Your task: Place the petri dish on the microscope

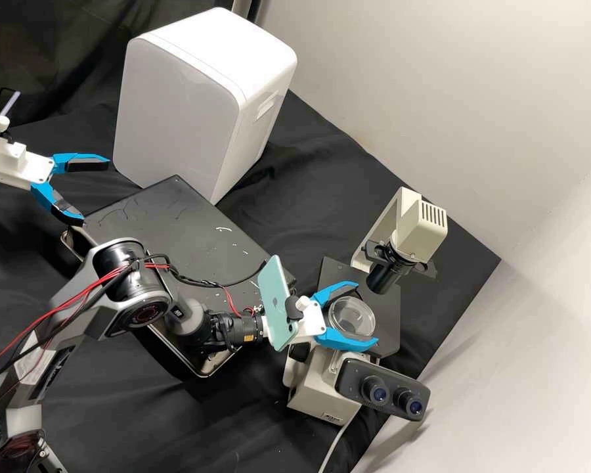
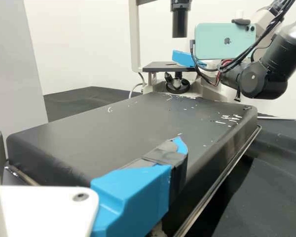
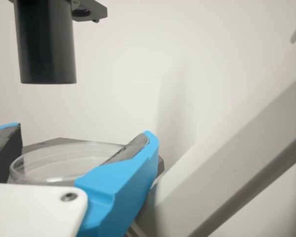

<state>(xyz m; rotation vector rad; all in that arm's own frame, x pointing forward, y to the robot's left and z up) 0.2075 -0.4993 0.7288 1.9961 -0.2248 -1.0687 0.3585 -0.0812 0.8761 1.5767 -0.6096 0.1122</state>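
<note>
While on stage (image 1: 391, 309), dish (image 1: 351, 316) between jaws

Black bench (image 1: 308, 164), white and blue hardware.
Clear dish (image 1: 352, 315); cream microscope (image 1: 316, 389) with black stage and eyepieces; black tray (image 1: 177, 223) flecked with white scratches; white box (image 1: 200, 98); mint-green phone (image 1: 274, 302); red wires (image 1: 79, 295); left gripper (image 1: 95, 188) and right gripper (image 1: 368, 313) white, fingers blue with dark pads.

From the right wrist, you see the petri dish between the right gripper's fingers. In the high view, the left gripper (image 1: 92, 188) is cut off at its wrist by the picture's edge.
</note>
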